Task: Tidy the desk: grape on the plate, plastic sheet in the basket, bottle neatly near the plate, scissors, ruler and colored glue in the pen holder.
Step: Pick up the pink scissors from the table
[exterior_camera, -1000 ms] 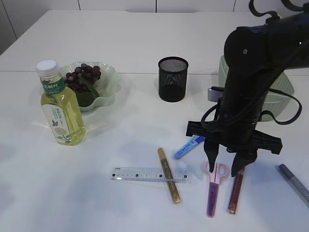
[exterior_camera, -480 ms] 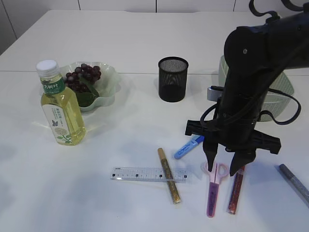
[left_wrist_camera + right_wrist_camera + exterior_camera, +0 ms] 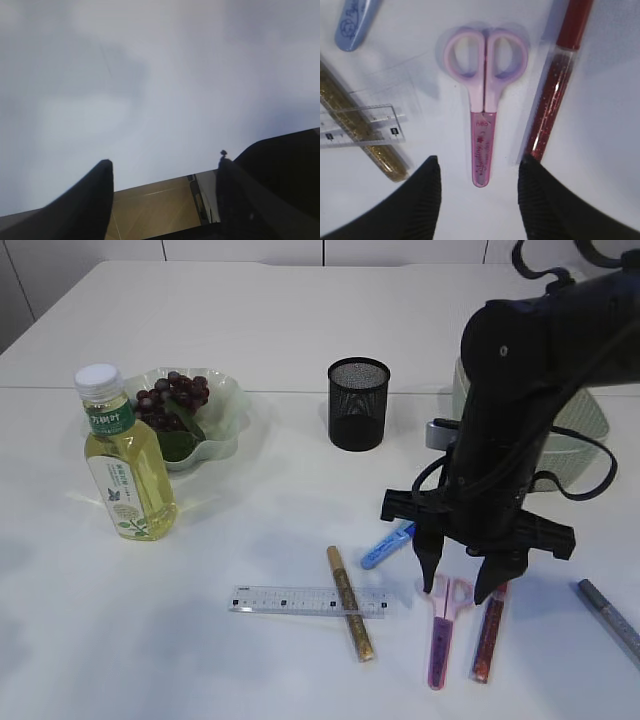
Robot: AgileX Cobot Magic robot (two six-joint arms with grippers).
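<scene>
Pink scissors [image 3: 441, 632] lie closed on the white table, handles away from me; they also show in the right wrist view [image 3: 483, 112]. My right gripper [image 3: 457, 590] is open and hovers just above them, its fingers straddling the handles [image 3: 479, 161]. A red glitter glue [image 3: 488, 633] lies right of the scissors. A gold glue [image 3: 350, 602] crosses a clear ruler [image 3: 290, 600]. A blue glue [image 3: 387, 545] lies behind them. The bottle [image 3: 124, 454] stands beside the plate [image 3: 228, 405] of grapes [image 3: 170, 398]. The pen holder [image 3: 358, 403] is empty-looking. My left gripper [image 3: 162, 167] is open and empty. No plastic sheet shows.
The pale green basket [image 3: 585, 425] stands at the right, mostly behind my right arm. A grey pen [image 3: 610, 618] lies near the right edge. The left wrist view shows only a blurred pale surface and a brown strip.
My right gripper has shifted slightly to the left over the scissors' handles, still open. Nothing on the table has moved.
</scene>
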